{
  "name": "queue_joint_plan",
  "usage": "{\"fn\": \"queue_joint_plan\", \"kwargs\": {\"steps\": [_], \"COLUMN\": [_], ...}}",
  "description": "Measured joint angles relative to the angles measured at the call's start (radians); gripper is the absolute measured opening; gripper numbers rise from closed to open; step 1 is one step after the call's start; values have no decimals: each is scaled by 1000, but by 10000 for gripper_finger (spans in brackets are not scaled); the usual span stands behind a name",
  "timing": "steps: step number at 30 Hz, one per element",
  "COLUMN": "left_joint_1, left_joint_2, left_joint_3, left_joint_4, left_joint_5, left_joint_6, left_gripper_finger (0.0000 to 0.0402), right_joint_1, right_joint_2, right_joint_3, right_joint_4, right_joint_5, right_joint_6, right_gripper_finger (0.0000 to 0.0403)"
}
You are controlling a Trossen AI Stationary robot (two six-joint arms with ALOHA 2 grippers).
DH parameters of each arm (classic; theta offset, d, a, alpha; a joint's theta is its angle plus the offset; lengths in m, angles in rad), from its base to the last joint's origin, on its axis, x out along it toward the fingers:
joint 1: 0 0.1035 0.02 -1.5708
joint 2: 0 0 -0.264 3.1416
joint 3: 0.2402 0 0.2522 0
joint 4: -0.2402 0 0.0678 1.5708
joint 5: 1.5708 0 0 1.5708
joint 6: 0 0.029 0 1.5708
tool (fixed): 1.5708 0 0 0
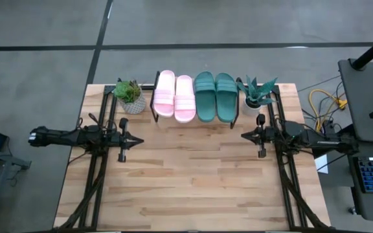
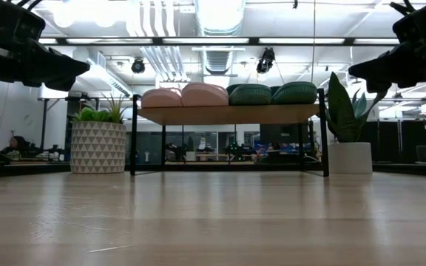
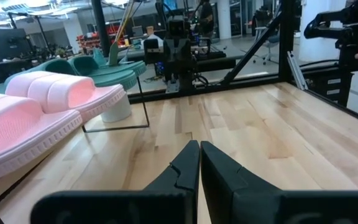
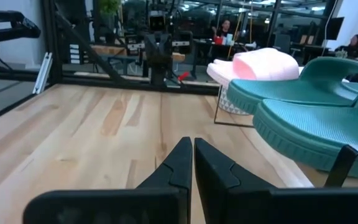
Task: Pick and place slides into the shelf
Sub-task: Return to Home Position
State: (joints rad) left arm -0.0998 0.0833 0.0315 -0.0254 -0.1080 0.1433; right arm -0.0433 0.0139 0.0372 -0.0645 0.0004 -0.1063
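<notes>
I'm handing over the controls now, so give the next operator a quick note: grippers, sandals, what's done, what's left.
Left gripper: jaws shut, empty, raised over the left side of the table.
Right gripper: jaws shut, empty, raised over the right side.
Pink pair and green pair lie side by side on the shelf, pink nearer the left arm.
Done: all four sandals placed.
Left: probably only parking the arms.

Bright, even overhead light fills the room, and the ceiling lights (image 2: 219, 10) blow out to white glare in the low view. The tabletop (image 2: 213, 222) carries a soft sheen, with only faint, diffuse shadows under the shelf (image 2: 228, 114).
</notes>
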Motion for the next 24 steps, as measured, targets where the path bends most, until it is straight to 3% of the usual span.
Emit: {"fn": "queue_joint_plan", "kwargs": {"steps": [24], "left_joint_1": [0], "left_joint_2": [1], "left_joint_3": [-2], "left_joint_4": [25], "left_joint_5": [-2], "left_joint_6": [-2], "left_gripper_finger": [0], "right_joint_1": [0], "right_joint_2": [2], "right_joint_3": [0], "right_joint_4": [1], "right_joint_5": [1], "right_joint_6": [1], "right_gripper_finger": [8]}}
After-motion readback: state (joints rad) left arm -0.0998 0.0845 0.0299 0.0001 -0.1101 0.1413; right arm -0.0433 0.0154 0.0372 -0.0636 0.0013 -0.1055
